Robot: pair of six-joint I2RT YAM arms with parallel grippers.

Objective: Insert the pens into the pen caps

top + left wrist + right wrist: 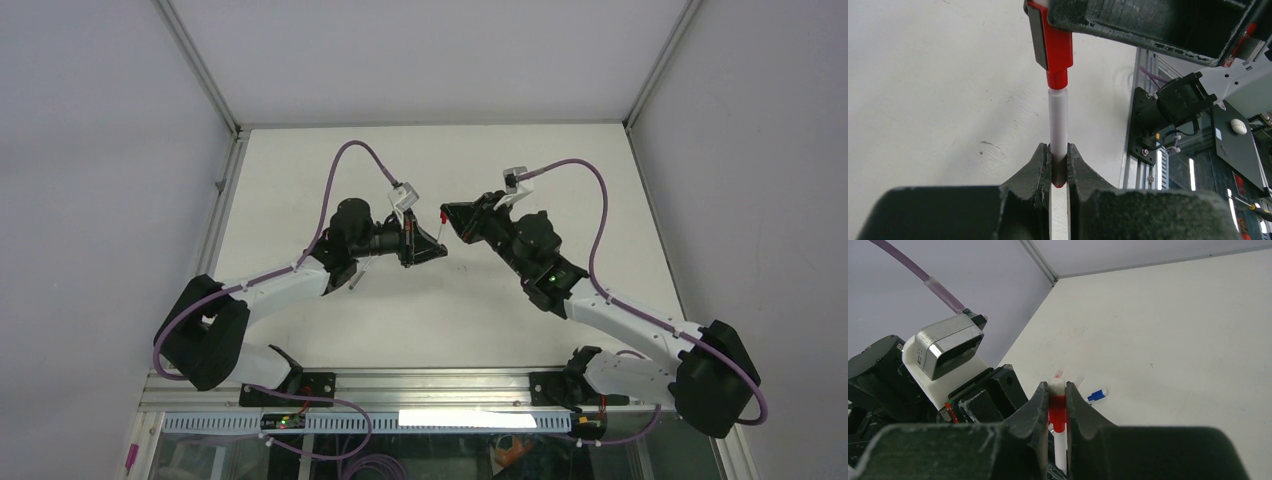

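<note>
My left gripper (pixel 1058 150) is shut on a white pen (pixel 1058 117), which stands up out of its jaws. The pen's far end sits in the mouth of a red pen cap (pixel 1054 50). That red pen cap (pixel 1057 407) is clamped in my right gripper (pixel 1057 387), which is shut on it, with the white pen (pixel 1060 450) running on below. From above, the left gripper (pixel 438 250) and right gripper (pixel 447 214) meet tip to tip over the middle of the table, the red cap (pixel 442 214) between them.
A blue pen cap (pixel 1097 395) lies on the white table (pixel 1173 340) just beyond my right fingers. Two pale pen ends (pixel 1079 378) poke out beside it. A thin stick (pixel 357 275) lies under the left forearm. The enclosure walls (pixel 120 150) stand around the table.
</note>
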